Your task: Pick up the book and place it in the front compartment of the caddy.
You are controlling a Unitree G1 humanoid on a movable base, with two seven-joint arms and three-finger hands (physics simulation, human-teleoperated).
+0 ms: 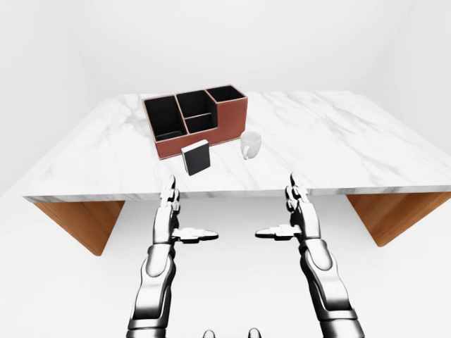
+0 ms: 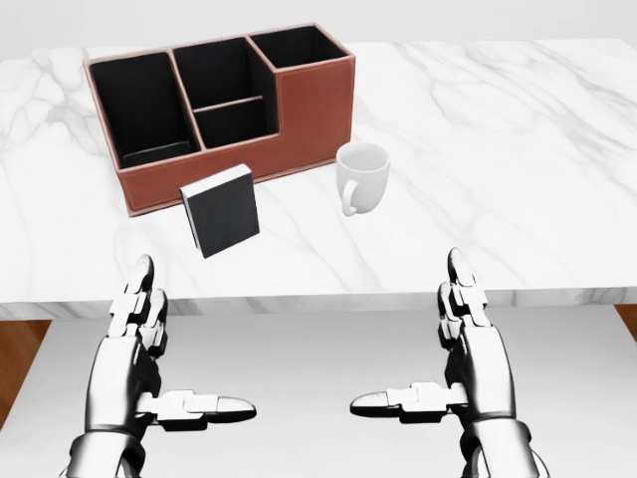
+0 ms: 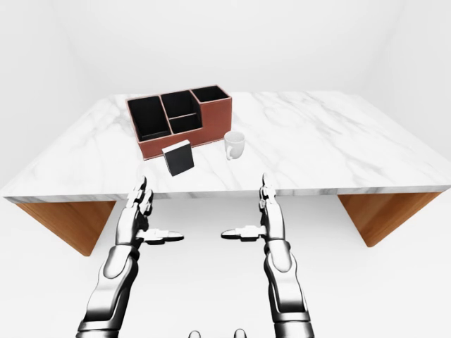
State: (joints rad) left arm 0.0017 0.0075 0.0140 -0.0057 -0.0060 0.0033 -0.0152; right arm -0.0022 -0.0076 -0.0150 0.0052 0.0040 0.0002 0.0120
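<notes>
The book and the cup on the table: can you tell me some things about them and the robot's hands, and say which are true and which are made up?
1. The book stands on the table, outside the caddy. True.
2. The left hand is holding the book. False: it is open and below the table's edge in the head view.
3. The cup is to the right of the book in the head view. True.
4. The cup sits inside the caddy. False: it is on the table beside it.
5. The right hand is open. True.
</notes>
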